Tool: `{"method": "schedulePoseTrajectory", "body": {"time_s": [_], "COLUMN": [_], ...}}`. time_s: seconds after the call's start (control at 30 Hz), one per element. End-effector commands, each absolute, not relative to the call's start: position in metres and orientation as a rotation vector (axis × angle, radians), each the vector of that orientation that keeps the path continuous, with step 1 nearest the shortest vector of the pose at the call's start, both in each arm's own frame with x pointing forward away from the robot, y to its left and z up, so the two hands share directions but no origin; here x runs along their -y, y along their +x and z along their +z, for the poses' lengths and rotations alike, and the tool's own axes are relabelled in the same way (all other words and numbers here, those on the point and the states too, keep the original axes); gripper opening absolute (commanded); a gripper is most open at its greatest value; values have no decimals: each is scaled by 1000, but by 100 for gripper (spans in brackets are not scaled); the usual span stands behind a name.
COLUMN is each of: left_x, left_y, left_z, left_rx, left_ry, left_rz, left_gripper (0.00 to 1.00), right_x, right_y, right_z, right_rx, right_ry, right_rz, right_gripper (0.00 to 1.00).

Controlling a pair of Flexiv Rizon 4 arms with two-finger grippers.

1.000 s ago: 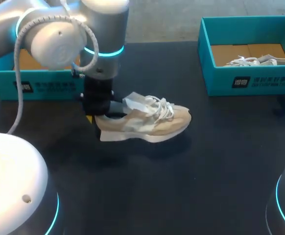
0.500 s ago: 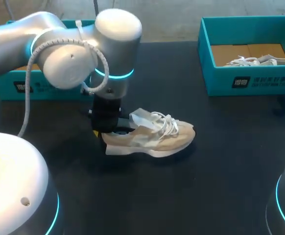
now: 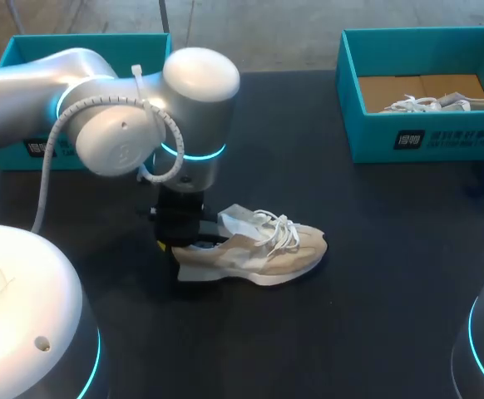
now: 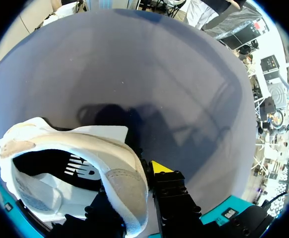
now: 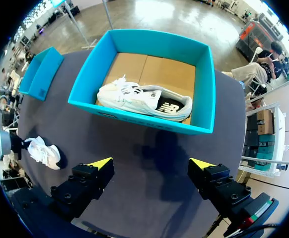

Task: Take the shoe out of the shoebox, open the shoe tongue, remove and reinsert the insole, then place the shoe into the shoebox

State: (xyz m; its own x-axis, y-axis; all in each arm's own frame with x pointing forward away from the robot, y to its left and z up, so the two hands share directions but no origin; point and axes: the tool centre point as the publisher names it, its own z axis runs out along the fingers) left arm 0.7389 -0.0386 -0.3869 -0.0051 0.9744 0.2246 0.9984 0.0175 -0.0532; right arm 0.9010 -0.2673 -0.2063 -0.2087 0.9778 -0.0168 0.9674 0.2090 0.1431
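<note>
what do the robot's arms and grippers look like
The left arm is smooth silver-grey with rounded joints, a glowing cyan ring and a pale cable looped along it. Both the left gripper and right gripper are blocky black with bright yellow tips.

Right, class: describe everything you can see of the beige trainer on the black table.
The beige-and-white lace-up trainer stands upright, sole down, toe towards the robot's right, on the black table. It has a suede-like beige upper, a pale sole, loose white laces, a raised tongue and a dark insole inside. The left gripper pinches its heel wall, one finger inside, one outside.
</note>
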Motion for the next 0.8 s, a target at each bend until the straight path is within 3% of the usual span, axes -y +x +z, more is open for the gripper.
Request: {"method": "schedulePoseTrajectory", "body": {"time_s": [0.03, 0.17, 0.2, 0.27, 0.8], "left_x": [38, 36, 35, 34, 29], "left_y": [741, 740, 739, 736, 742], "left_z": [-393, -396, -397, -394, -332], "left_rx": [2089, 2085, 2080, 2079, 2274], "left_ry": [-2053, -2038, -2040, -2042, -2007], "left_rz": [-179, -172, -169, -167, -97], "left_gripper": [0, 33, 47, 99, 100], "right_x": [268, 268, 268, 268, 268], "right_y": [901, 901, 901, 901, 901], "right_z": [-206, -206, -206, -206, -206], "right_rx": [-2361, -2361, -2361, -2361, -2361], "right_ry": [1907, 1907, 1907, 1907, 1907], "right_rz": [155, 155, 155, 155, 155], "right_gripper": [100, 100, 100, 100, 100]}}
